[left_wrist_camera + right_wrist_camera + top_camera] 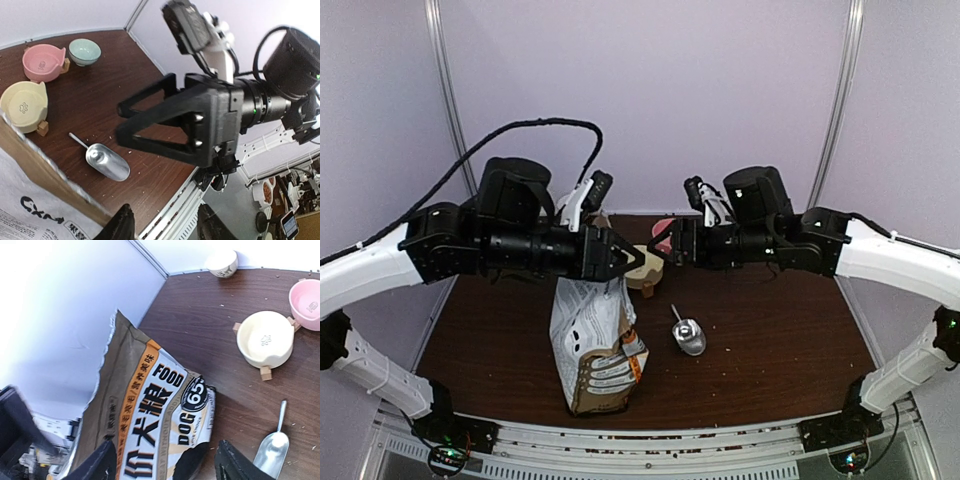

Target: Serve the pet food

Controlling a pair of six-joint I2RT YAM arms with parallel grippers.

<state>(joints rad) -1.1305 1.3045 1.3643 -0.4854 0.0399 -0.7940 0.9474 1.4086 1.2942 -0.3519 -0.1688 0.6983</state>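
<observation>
The pet food itself is hidden; only crumbs show on the tabletop. The printed dog-food bag [592, 345] stands upright at the table's middle, its torn top open. My left gripper [632, 262] hovers over the bag's top, pointing right. In the left wrist view the left gripper [167, 227] is open, with the bag's top edge [45, 172] beside one finger and nothing between the fingers. My right gripper [656, 250] faces it tip to tip. It is open too, with the bag [150, 410] below and between its fingers [102, 462]. A silver scoop [687, 335] lies empty to the right of the bag.
A cream bowl [642, 268] and a pink bowl [665, 230] stand behind the bag. A small green bowl [84, 51] sits past the pink one, near the back wall. Crumbs dot the brown tabletop [780, 340]. The metal rail [650, 440] runs along the near edge.
</observation>
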